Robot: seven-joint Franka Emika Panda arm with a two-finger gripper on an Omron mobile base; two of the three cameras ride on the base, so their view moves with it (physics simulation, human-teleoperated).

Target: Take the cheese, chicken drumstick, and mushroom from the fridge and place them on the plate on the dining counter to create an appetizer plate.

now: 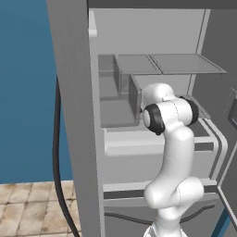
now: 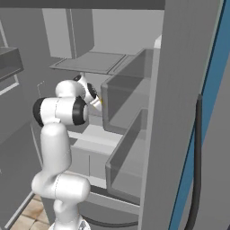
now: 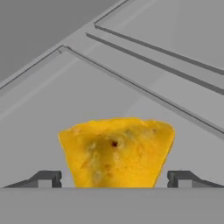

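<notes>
Hand view: the gripper [image 3: 114,178] stands wide open, its two dark fingertips [image 3: 46,178] rising at 7 and 5 o'clock with the cheese [image 3: 116,151] between them. The yellow wedge fills most of the gap, yet a sliver of grey shows on each side, so neither tip visibly touches it; whether it rests on the shelf below cannot be told. Behind the cheese, toward 12 o'clock, lie pale grey shelf panels of the fridge [image 3: 144,52], crossed by thin darker seams running from 10 toward 4 o'clock.

Left base view: the white arm reaches into the open fridge [image 1: 74,115]; its upper joints hide the hand. Grey shelves sit at 12 o'clock of the arm, drawers at 6 o'clock, and a door bin at 9 o'clock.

Right base view: the arm's wrist points toward 4 o'clock, where a small yellow speck of cheese [image 2: 100,101] shows just beside a grey door bin [image 2: 128,96].
</notes>
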